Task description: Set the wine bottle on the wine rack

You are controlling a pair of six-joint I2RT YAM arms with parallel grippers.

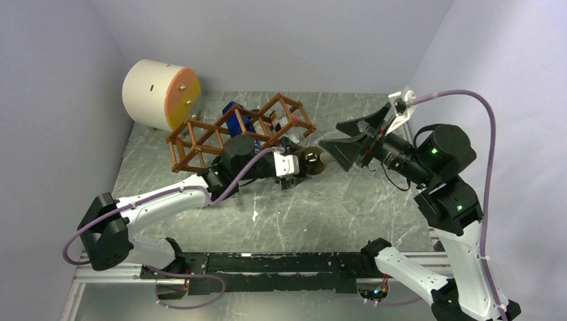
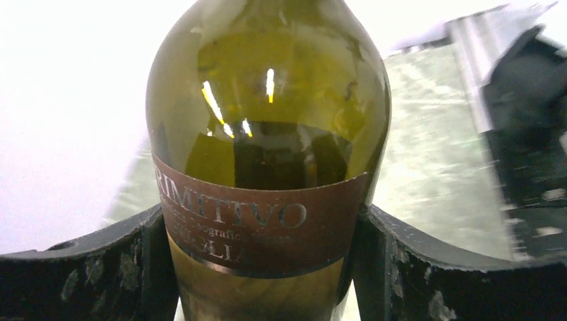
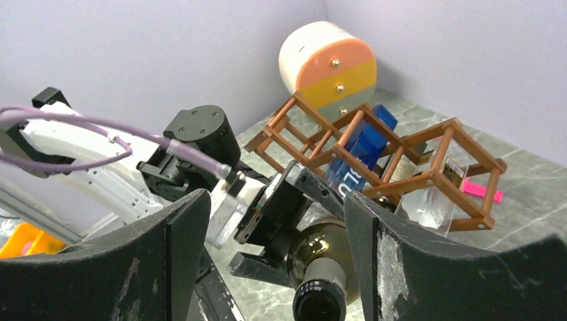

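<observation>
The wine bottle (image 1: pixel 309 161) is dark green glass with a brown label and is held nearly upright above the table, just in front of the wine rack (image 1: pixel 200 137). My left gripper (image 1: pixel 294 165) is shut on its body; in the left wrist view the black fingers (image 2: pixel 137 264) press both sides of the wine bottle (image 2: pixel 267 134) at the label. My right gripper (image 3: pixel 267 261) stands open. The neck of the wine bottle (image 3: pixel 321 274) points between its fingers (image 3: pixel 154 254), close to the right one, with a wide gap on the left. The wine rack (image 3: pixel 434 170) is a reddish-brown lattice.
A cream-and-orange drum (image 1: pixel 160 93) lies at the back left, behind the rack. A blue bottle (image 3: pixel 361 150) and a clear bottle (image 3: pixel 428 200) lie in the rack's cells. A pink item (image 3: pixel 476 189) lies at the right end of the rack. Grey walls close the back and sides.
</observation>
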